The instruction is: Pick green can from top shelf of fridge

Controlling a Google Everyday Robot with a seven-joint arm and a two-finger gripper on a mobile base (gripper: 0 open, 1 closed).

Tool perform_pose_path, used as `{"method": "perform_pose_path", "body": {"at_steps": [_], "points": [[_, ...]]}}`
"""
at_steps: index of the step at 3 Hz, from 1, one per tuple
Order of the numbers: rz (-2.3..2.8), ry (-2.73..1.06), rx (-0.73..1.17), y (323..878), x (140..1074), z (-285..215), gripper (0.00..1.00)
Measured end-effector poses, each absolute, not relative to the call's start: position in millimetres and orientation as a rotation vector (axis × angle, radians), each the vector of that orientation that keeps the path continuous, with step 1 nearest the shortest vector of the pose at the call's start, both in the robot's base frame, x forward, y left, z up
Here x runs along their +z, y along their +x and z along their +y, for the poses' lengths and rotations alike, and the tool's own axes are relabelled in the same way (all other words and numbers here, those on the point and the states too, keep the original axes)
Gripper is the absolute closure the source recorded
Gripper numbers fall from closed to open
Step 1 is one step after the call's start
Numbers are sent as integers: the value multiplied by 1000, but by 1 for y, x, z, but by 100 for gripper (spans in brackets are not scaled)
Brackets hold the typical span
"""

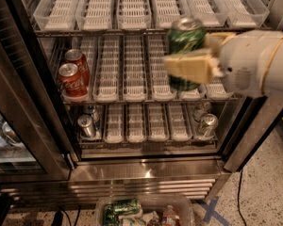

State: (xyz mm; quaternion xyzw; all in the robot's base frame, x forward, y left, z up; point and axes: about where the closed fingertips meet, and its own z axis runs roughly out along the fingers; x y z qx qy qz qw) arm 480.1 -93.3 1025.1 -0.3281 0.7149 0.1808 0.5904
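Green can (185,36) pinched in the end effector (191,55), so clamped on it, not spread. One cream finger (188,66) laid flat across the front of the can, the other tucked behind near the rim. Held upright, silver top up, probably to avoid sloshing and to keep the side grip on the widest part of the body.

Hanging out in front of the fridge (47,140) rather than sitting on any rack, by the look of it. Top shelf (132,29) up and to the left of the end effector, no cans in the lanes on show. Reads like pick done, only the placing left. Just a guess from one look though.

Left of the end effector, on the middle rack: two red cola cans (71,76), one behind the other in the far-left lane. Well apart from the grip, so no worry there. Below the end effector, on the lowest rack: silver cans, a pair down-left (87,124) and a pair almost straight under (205,122). Further down, on the floor by the base grille, a clear bin (104,206) with more stuff inside, including something green.

Arm (254,65) off to the right of the end effector, hence the sideways grab rather than a top-down one. Main risks, guessing here: can slipping with an off-centre squeeze, or clipping the door frame (247,131) below and to the right on the way in.
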Motion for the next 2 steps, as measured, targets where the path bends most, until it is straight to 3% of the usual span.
{"method": "perform_pose_path", "body": {"at_steps": [2], "points": [[1610,-927,682,428,995,-26,100]]}}
